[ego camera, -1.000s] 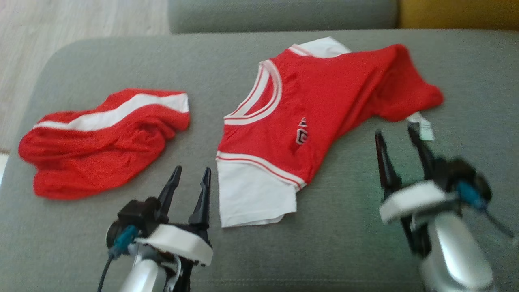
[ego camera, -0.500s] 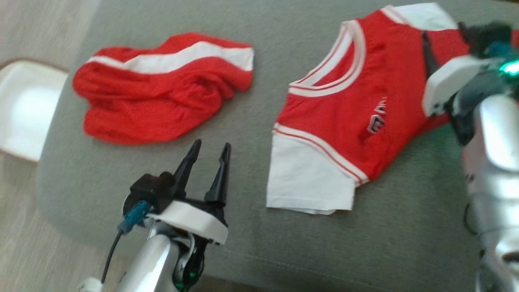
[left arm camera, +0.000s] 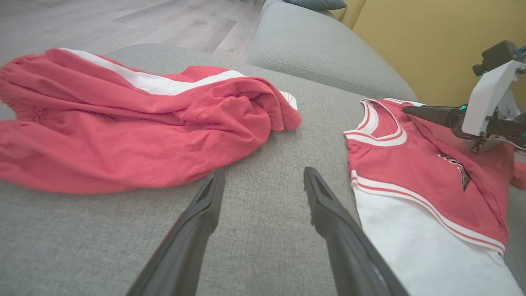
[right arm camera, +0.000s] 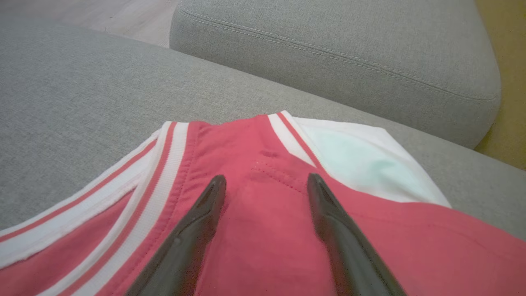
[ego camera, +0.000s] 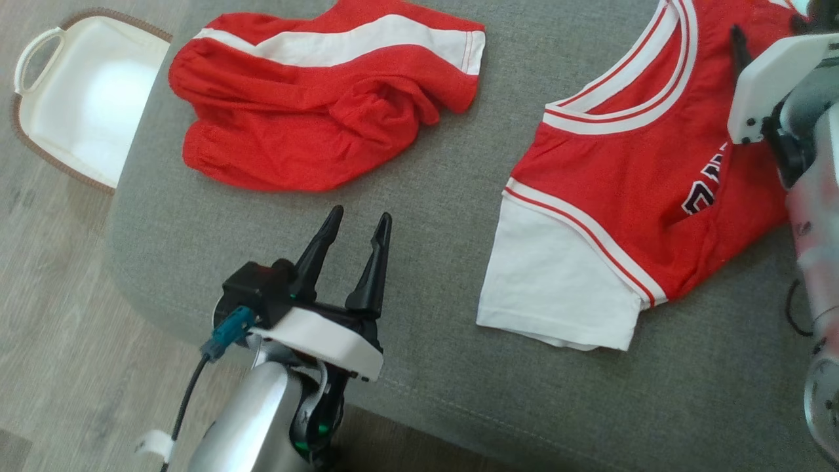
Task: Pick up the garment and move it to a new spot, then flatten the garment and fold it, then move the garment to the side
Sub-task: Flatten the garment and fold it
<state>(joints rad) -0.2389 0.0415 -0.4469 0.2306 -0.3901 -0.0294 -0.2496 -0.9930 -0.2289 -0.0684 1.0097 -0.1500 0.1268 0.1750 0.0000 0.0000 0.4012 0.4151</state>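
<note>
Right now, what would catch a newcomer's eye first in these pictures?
Two bright red garments lie on the grey sofa: crumpled shorts at the left, a red-and-white shirt at the right. The right claw, open, is poised over the shirt near its collar.

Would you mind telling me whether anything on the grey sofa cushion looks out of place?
The red shorts with a white stripe lie bunched and wrinkled; the red jersey with white sleeves lies slanted on the grey cushion. Nothing looks torn or spilled.
</note>
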